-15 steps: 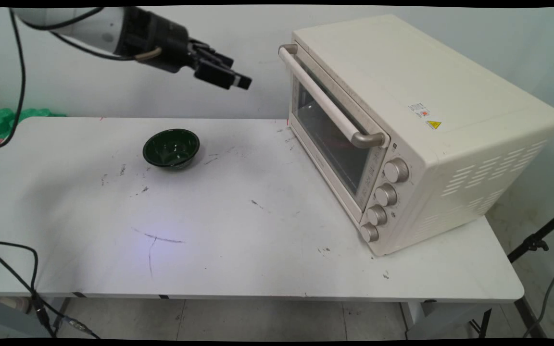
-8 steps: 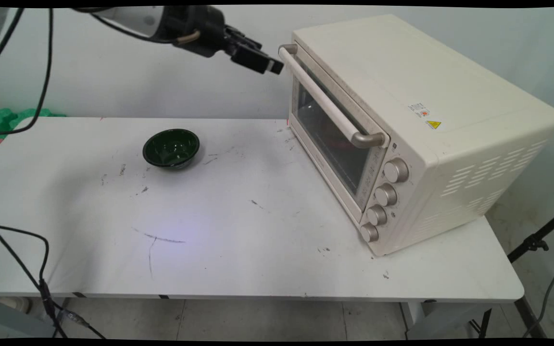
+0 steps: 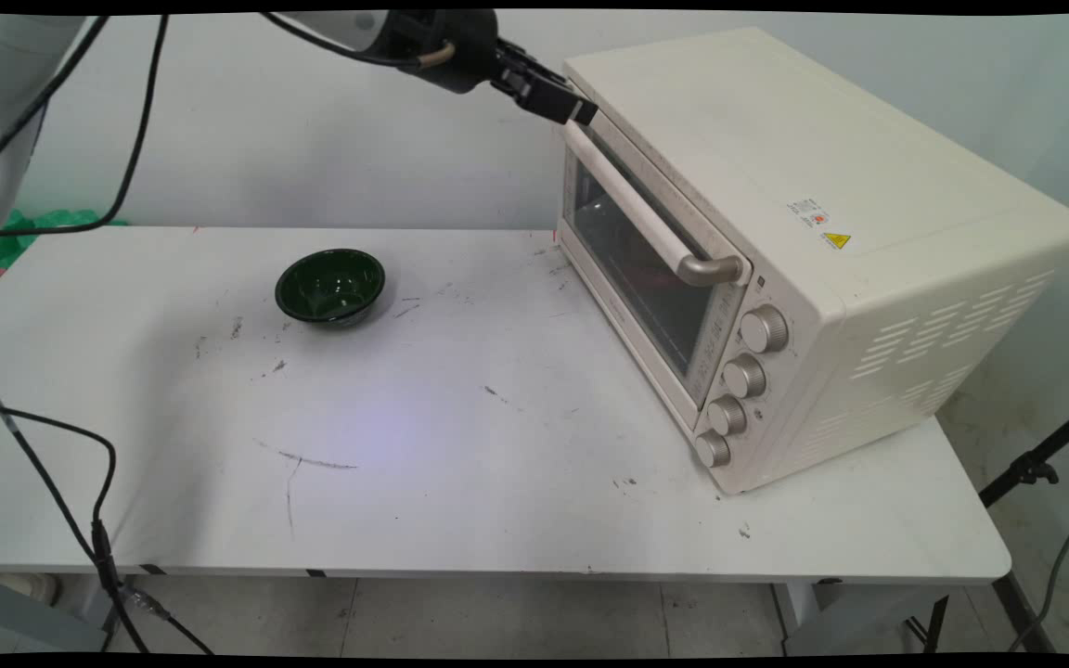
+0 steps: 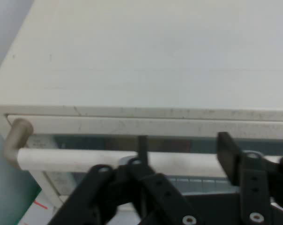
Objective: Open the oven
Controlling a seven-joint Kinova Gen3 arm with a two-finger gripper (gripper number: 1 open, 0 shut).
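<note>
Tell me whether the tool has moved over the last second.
Yes. The tool has travelled right and slightly up, from over the table's far edge to the oven, at the far end of its door handle.

The arm point(image 3: 349, 23) has a glossy white shell that ends in a chunky black wrist. The gripper point(image 3: 560, 98) is all black, with blocky flat fingers point(image 4: 228, 157) on jointed linkage bars dotted with small silver screws. Loose black cables point(image 3: 70, 79) droop off the arm, and a short beige one loops at the wrist.
</note>
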